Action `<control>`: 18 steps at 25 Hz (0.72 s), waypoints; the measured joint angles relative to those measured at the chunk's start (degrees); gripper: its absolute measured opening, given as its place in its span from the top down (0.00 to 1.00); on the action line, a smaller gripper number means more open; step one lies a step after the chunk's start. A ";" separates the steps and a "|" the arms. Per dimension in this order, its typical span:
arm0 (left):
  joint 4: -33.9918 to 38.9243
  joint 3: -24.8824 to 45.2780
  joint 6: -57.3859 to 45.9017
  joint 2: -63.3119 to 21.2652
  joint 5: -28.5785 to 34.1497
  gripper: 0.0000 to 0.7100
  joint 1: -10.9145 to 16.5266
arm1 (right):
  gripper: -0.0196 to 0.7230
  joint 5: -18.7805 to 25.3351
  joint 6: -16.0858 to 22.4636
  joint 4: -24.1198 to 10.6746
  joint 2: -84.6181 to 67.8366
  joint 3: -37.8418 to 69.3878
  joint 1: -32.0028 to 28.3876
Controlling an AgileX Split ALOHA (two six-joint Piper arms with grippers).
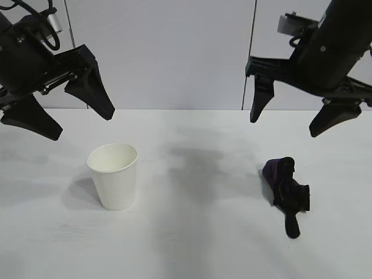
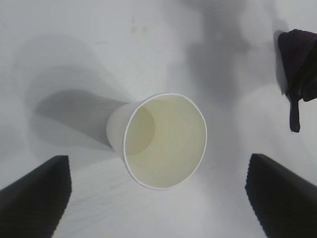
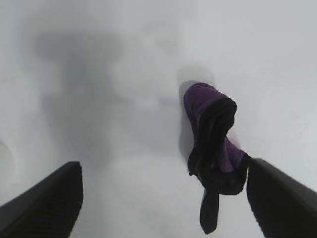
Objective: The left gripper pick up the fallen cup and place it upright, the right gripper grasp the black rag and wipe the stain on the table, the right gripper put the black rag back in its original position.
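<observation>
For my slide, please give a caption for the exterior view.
Upright cup and black rag on the table.

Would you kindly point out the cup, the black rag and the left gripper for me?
cup (image 1: 114,180), exterior view, on its side wall.
black rag (image 1: 286,186), exterior view, on the bunched middle.
left gripper (image 1: 64,116), exterior view, midway between its open fingertips.

Left hand (image 1: 58,110), upper left: matte black, two long pointed fingers, a small silver-grey cylinder and looping black cables on the wrist. Right hand (image 1: 296,113), upper right: bulkier black body, two tapered black fingers, grey block on top.
</observation>
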 joint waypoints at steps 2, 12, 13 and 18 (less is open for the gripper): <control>-1.61 0.00 0.00 0.00 0.00 0.03 0.00 | 0.14 0.94 0.00 0.11 -0.81 0.00 0.00; -4.57 -0.13 0.00 0.00 0.00 0.03 0.00 | 0.14 1.56 0.00 0.75 -0.87 0.00 0.00; -4.99 -0.13 0.00 0.00 0.00 0.03 0.00 | 0.14 1.56 0.00 0.70 -0.87 0.00 0.00; -5.10 -0.13 0.00 0.00 -0.25 0.03 0.00 | 0.14 1.56 0.00 0.70 -0.87 0.05 0.00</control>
